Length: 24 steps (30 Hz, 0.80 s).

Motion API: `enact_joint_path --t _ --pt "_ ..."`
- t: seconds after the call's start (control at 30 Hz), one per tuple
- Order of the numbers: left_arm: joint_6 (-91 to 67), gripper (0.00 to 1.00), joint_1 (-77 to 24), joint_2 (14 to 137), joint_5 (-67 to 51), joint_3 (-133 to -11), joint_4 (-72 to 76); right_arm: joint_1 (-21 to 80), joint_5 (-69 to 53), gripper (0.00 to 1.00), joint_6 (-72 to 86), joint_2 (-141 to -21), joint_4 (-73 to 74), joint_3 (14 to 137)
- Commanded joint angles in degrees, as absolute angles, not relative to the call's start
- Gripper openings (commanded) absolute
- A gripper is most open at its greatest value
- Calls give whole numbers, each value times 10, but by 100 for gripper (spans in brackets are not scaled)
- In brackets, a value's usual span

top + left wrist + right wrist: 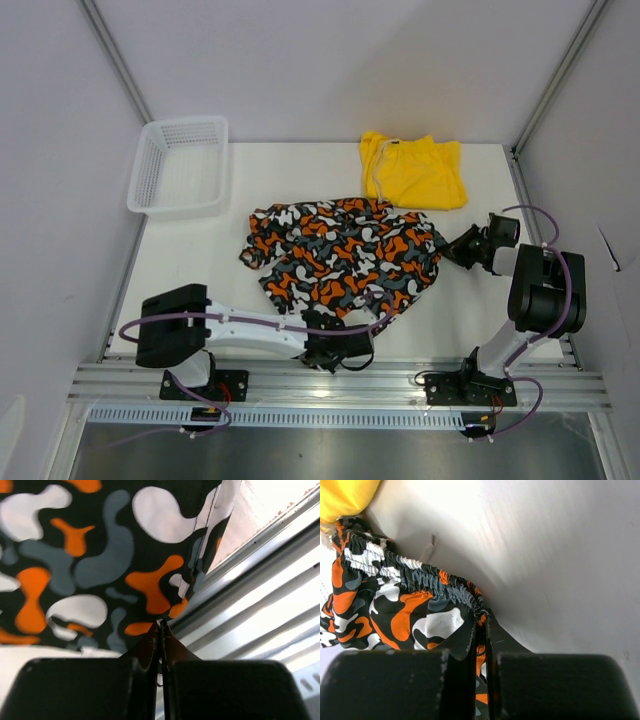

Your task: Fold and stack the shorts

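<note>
Two grips I see on the patterned shorts [345, 255]: left gripper [161, 626] clamps the hem, right gripper [483, 621] the waistband

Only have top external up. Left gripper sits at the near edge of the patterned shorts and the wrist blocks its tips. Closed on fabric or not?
Observer: The left wrist view shows the left gripper shut. The patterned shorts run straight into the closed jaws, so it looks pinched.
Operator: Right side?
Observer: The right gripper is shut on the gathered elastic waistband, and fabric shows between its fingers.
Operator: Yellow pair caught too?
Observer: No. In the right wrist view the yellow shorts show only in the far corner, none in the jaws.
</note>
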<state>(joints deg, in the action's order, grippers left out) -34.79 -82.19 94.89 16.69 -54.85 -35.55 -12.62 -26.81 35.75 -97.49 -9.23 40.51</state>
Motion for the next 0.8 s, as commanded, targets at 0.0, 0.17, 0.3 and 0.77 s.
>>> enact_joint_path --t 0.0,0.17,0.3,0.77 --pt "-369 0 -822 862 211 -584 -425 -128 -239 0 342 -948 -14 404" --pt "-368 0 -824 758 205 -600 -476 -127 -229 0 336 -879 199 473" --pt "-360 0 -824 699 203 -633 -517 -105 -156 0 372 -817 379 548" --pt "-281 0 -823 550 332 -994 -724 -90 -227 0 518 -598 591 960"
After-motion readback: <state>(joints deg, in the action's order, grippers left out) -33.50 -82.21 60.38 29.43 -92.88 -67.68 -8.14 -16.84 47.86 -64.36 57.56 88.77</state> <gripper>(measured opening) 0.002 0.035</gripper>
